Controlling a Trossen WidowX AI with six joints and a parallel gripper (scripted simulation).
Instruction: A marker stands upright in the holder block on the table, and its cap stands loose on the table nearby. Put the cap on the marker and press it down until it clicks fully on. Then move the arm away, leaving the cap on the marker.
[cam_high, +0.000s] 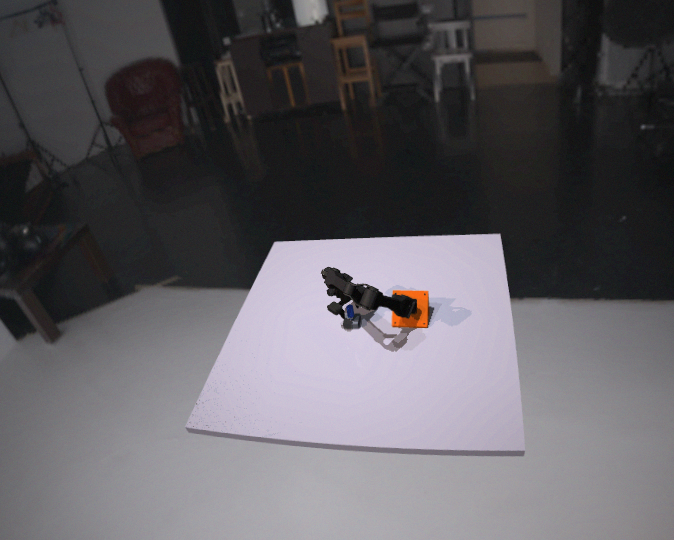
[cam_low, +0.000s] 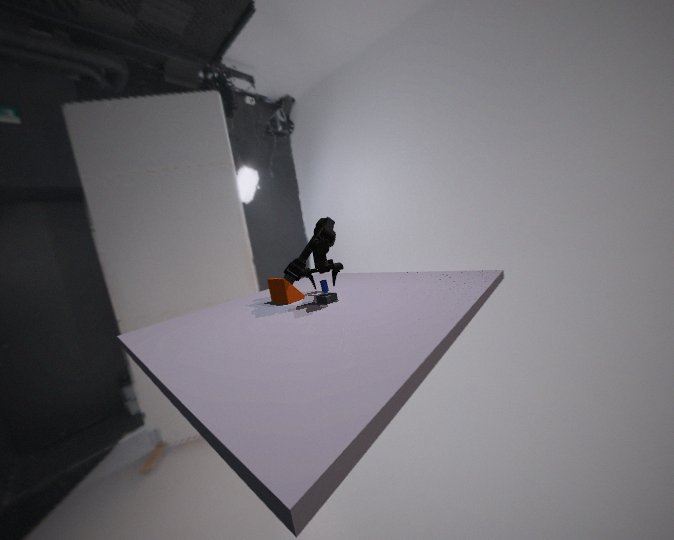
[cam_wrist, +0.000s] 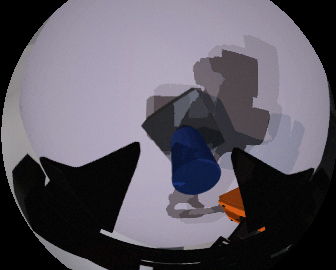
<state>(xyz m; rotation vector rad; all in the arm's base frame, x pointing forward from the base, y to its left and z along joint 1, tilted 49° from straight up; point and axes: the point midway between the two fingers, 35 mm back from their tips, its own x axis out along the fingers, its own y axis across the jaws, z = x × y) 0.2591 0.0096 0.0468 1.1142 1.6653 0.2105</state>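
Gripper (cam_wrist: 186, 169) spread wide, holding nothing; dark fingers flank blue cap (cam_wrist: 194, 161) at 9 and 3 o'clock, apart from it. Cap sits upright atop marker in dark holder block (cam_wrist: 171, 116). Marker barrel hidden under cap. Orange arm base (cam_high: 410, 308) at 3 o'clock of holder on table (cam_high: 360, 388).

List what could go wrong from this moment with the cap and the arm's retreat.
1. The gripper stands open, yet its fingers flank the blue cap; a sideways retreat could clip it and tilt the marker in the holder block.
2. No view shows whether the cap is clicked fully down; it may sit only loosely.
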